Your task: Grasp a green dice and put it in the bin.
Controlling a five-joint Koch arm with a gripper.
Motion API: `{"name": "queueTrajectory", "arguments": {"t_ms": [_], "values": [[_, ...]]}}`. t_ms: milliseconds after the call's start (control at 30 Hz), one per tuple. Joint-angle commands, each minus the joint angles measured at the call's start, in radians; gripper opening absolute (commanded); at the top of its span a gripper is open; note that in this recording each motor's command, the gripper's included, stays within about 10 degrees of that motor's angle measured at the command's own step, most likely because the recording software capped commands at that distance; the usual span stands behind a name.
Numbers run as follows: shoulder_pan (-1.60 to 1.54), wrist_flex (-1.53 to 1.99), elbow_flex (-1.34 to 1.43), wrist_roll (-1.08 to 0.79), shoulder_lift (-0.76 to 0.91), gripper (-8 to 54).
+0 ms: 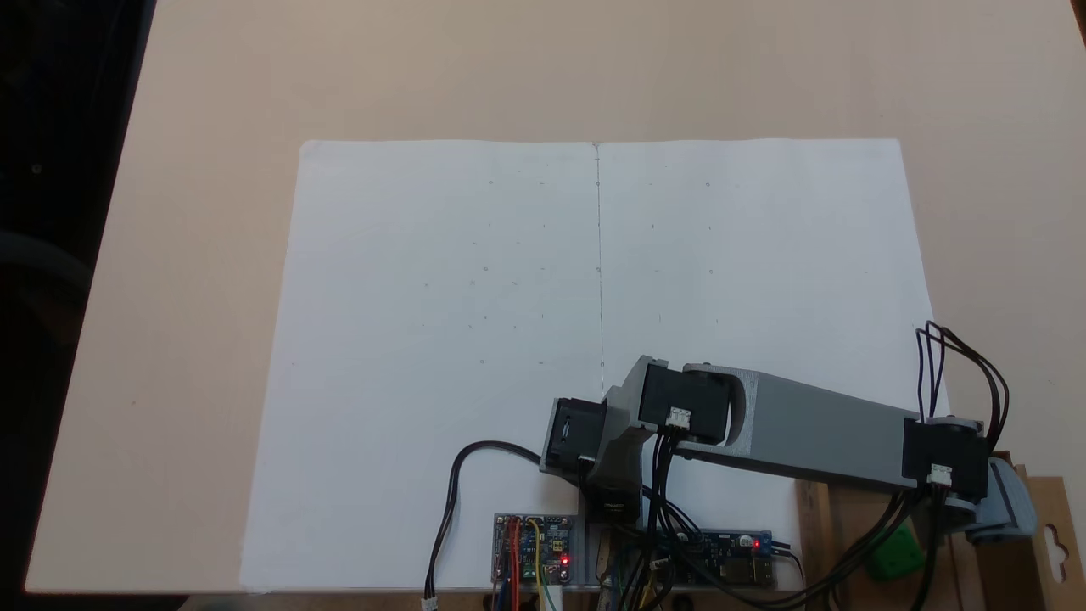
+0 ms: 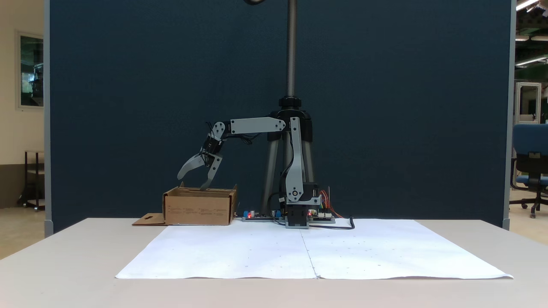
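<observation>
The gripper hangs just above the bin at the left of centre in a fixed view, its two jaws spread apart and holding nothing. In the other fixed view the green dice lies inside the bin, at the lower right corner of the frame, partly behind cables. The release step seems done. I judge the next move is only to lift the arm away over the white paper on the surface.

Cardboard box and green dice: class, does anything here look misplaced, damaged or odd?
Nothing stands out. The green dice lies inside the cardboard box, and the gripper hangs open above it.
</observation>
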Motion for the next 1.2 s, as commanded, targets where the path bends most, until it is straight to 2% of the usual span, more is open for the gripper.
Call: {"name": "queueTrajectory", "arguments": {"t_ms": [0, 300, 533, 700, 933, 1167], "values": [[0.008, -0.071, -0.074, 0.011, 0.025, 37.7], [-0.109, -0.075, -0.293, 0.410, 0.041, 37.7], [-0.368, -0.087, -0.313, 0.557, 0.120, 37.8], [-0.580, -0.086, -0.311, 0.566, 0.176, 37.9], [-0.871, -0.087, -0.307, 0.565, 0.216, 44.7], [-1.189, -0.087, -0.183, 0.554, 0.288, 44.7]]}}
